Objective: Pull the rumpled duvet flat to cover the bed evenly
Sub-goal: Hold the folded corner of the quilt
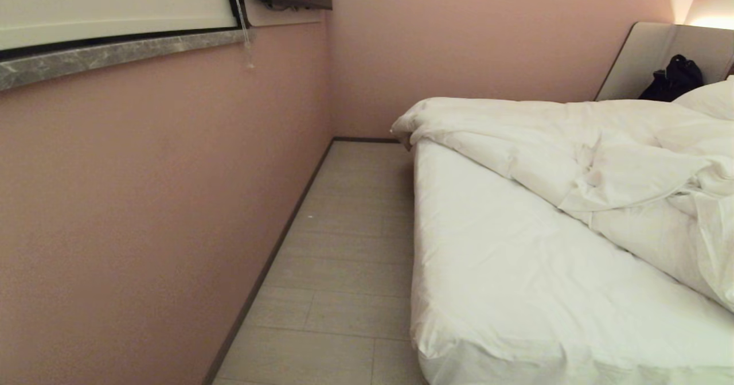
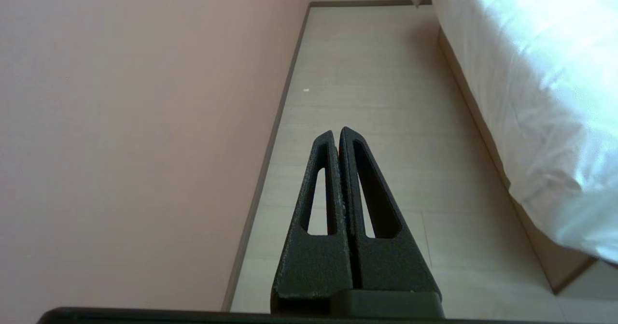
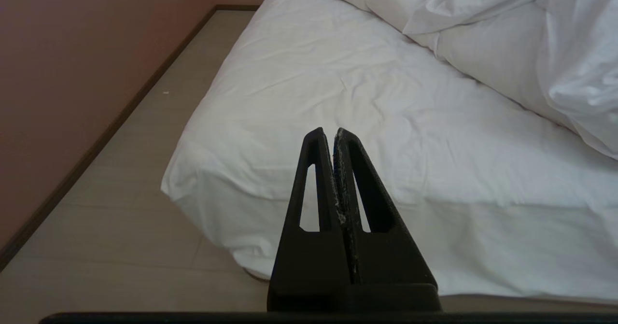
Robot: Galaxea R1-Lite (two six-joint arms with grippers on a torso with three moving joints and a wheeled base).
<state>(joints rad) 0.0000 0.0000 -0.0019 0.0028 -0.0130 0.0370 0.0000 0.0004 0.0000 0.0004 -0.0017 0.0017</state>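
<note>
The white duvet (image 1: 579, 155) lies bunched and wrinkled across the far and right part of the bed (image 1: 504, 282), leaving the near corner of the white sheet bare. The right wrist view shows the duvet (image 3: 487, 39) heaped beyond the bare sheet (image 3: 338, 97). My right gripper (image 3: 328, 132) is shut and empty, held short of the bed's near corner. My left gripper (image 2: 337, 132) is shut and empty too, over the floor (image 2: 386, 97) beside the bed (image 2: 531, 97). Neither arm shows in the head view.
A pink wall (image 1: 143, 201) runs along the left, leaving a narrow strip of pale floor (image 1: 344, 247) between it and the bed. A window ledge (image 1: 114, 55) juts out above. A pillow (image 1: 711, 98) and a dark bag (image 1: 671, 78) lie by the headboard panel (image 1: 648, 52).
</note>
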